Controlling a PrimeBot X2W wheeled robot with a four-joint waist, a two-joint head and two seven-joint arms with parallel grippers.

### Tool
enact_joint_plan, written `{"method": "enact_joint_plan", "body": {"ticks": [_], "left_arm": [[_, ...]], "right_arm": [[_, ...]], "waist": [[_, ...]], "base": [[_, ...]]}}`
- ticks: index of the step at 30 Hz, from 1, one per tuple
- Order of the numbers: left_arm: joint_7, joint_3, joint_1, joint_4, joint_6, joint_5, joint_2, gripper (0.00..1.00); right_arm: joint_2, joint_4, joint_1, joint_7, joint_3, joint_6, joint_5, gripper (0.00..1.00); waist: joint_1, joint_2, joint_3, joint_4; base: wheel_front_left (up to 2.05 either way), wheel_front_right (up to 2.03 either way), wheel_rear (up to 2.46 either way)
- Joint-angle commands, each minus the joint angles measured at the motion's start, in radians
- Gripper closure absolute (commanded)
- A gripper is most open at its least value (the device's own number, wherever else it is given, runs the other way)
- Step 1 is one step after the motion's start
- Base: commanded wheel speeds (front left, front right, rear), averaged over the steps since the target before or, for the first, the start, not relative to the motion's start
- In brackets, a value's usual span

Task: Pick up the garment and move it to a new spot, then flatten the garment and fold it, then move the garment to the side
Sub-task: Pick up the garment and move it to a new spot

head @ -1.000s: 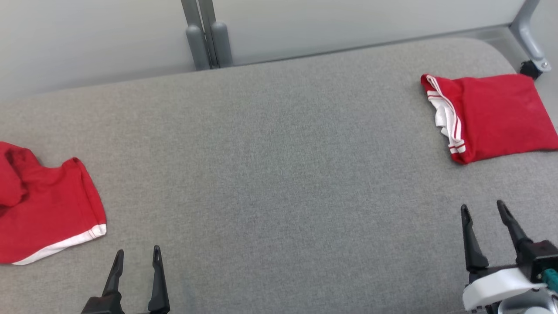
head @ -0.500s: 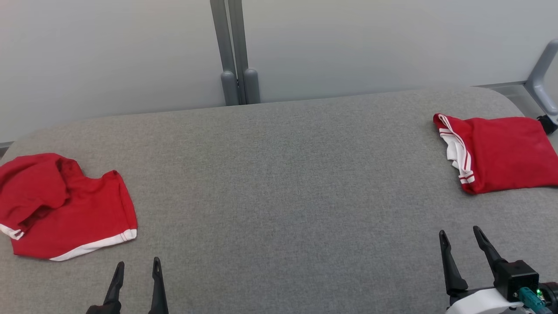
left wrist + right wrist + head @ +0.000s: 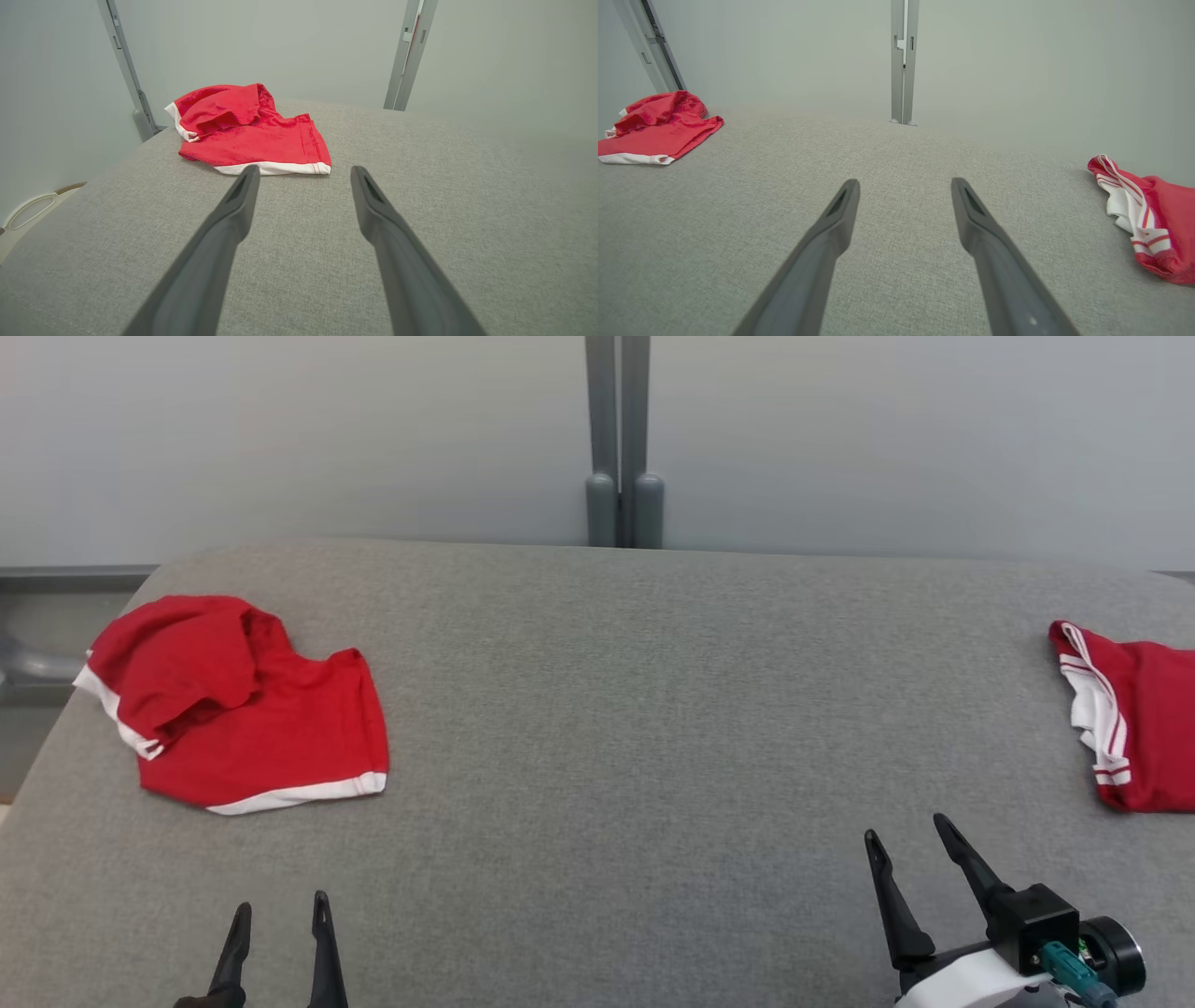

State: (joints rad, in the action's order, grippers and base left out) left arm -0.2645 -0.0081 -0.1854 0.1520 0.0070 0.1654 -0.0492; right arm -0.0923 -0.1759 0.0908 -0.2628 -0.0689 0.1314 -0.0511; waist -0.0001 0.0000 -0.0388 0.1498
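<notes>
We saw the crumpled red garment point(image 3: 252, 719), white-hemmed, lying at ten o'clock on the grey padded table point(image 3: 607, 709), with a folded red garment point(image 3: 1144, 728) at three o'clock. Our left gripper point(image 3: 283, 902) at seven and right gripper point(image 3: 907, 828) at five hung with jaws spread wide, holding nothing.

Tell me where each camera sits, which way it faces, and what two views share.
Head view: on the head, facing down at the grey padded surface; left gripper and right gripper, both open, at bottom.
Left wrist view: along its own fingers toward the crumpled red garment.
Right wrist view: along its own fingers toward the grey wall post.
Shared: both wrist views show that crumpled garment.
</notes>
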Motion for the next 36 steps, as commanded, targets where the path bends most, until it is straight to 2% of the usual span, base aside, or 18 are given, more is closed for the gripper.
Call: {"method": "enact_joint_plan", "body": {"ticks": [1,4,8,14,17,23,26,29,34,35,36], "left_arm": [[0.001,0.008,-0.019,-0.002,0.004,0.001,-0.003,0.0],[0.001,0.018,-0.028,-0.011,0.01,0.01,-0.003,0.0],[0.001,0.015,0.02,-0.006,-0.006,0.036,-0.003,0.0],[0.006,-0.049,0.238,0.087,-0.06,0.045,-0.002,0.0],[0.076,-0.083,0.408,0.179,-0.078,0.031,-0.01,0.0],[0.279,-0.081,0.698,0.379,-0.103,0.113,-0.009,0.0],[0.362,-0.062,0.791,0.492,-0.084,0.132,-0.024,0.0],[0.438,-0.041,0.849,0.605,-0.041,0.145,-0.045,0.0],[0.511,-0.042,0.855,0.751,0.006,0.129,-0.074,0.0],[0.52,-0.049,0.85,0.772,0.01,0.12,-0.086,0.77],[0.521,-0.054,0.846,0.785,0.009,0.115,-0.091,1.0]], "right_arm": [[-0.005,-0.003,-0.015,-0.003,-0.008,-0.001,-0.007,0.0],[-0.012,-0.007,-0.03,-0.003,-0.021,-0.001,-0.016,0.0],[-0.031,0.005,-0.047,-0.003,-0.018,-0.001,-0.026,0.0],[-0.094,0.04,-0.126,-0.003,0.015,-0.001,-0.039,0.0],[-0.125,0.054,-0.176,-0.003,0.036,-0.001,-0.05,0.0],[-0.162,0.07,-0.252,-0.003,0.051,-0.001,-0.066,0.0],[-0.168,0.072,-0.275,-0.003,0.053,-0.001,-0.075,0.0],[-0.159,0.07,-0.292,-0.003,0.059,-0.001,-0.083,0.0],[-0.142,0.06,-0.286,-0.003,0.071,-0.001,-0.089,0.0],[-0.138,0.056,-0.278,-0.003,0.071,-0.001,-0.088,0.0],[-0.134,0.052,-0.273,-0.003,0.072,-0.001,-0.088,0.0]], "waist": [[0.0001,0.0,0.013,0.097],[0.0001,0.0,0.024,0.114],[0.0001,0.0,0.089,0.104],[0.0001,0.0,0.294,0.067],[0.0001,0.0,0.4,0.047],[0.0001,0.0,0.534,0.008],[0.0001,0.0,0.562,-0.015],[0.0001,0.0,0.567,-0.04],[0.0001,0.0,0.536,-0.064],[0.0001,0.0,0.524,-0.068],[0.0001,0.0,0.513,-0.071]], "base": [[0.0,0.0,0.0],[0.0,0.0,0.0],[0.0,0.0,0.0],[0.0,0.0,0.0],[0.0,0.0,0.0],[0.0,0.0,0.0],[0.0,0.0,0.0],[0.0,0.0,0.0],[0.0,0.0,0.0],[0.0,0.0,0.0],[0.0,0.0,0.0]]}}
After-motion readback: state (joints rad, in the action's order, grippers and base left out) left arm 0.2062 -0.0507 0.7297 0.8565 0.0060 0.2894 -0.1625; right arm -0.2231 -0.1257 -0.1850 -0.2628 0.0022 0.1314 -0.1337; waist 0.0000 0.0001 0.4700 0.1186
